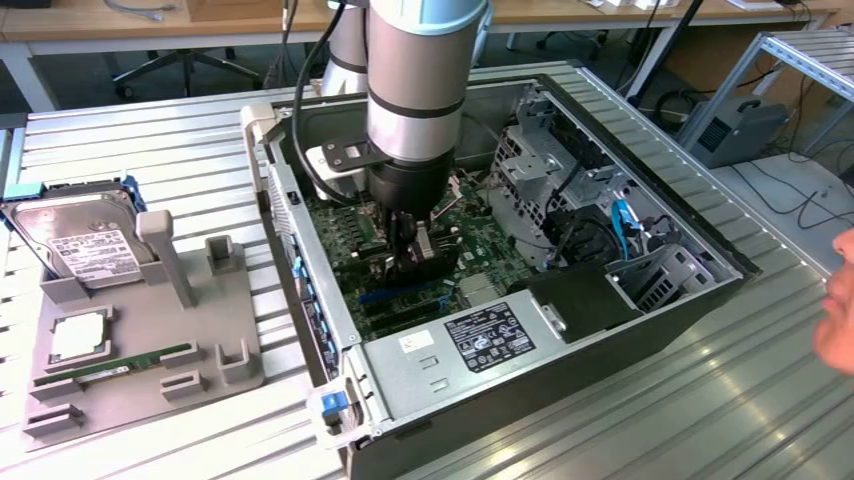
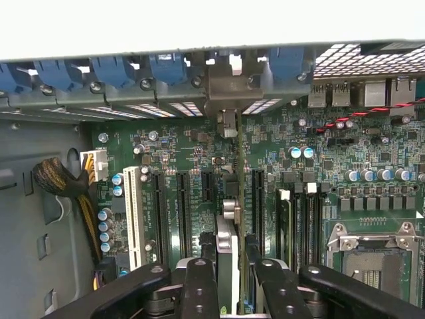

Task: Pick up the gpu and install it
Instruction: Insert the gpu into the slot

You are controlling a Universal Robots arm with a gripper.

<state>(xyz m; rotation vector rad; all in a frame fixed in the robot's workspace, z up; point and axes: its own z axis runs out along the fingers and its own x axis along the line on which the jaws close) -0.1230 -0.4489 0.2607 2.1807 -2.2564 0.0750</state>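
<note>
Jaws clamping upright gpu [image 2: 237, 199] among motherboard [image 2: 199, 153] slots.

- My gripper [image 1: 411, 262] is inside the computer case [image 1: 694, 300], over the motherboard [image 1: 461, 235].
- The gpu [image 2: 232, 266] stands on edge between my fingers [image 2: 199, 286].
- The hard drive [image 1: 83, 240] sits on a holder tray [image 1: 134, 390] outside the case, toward the exterior view's left.
</note>
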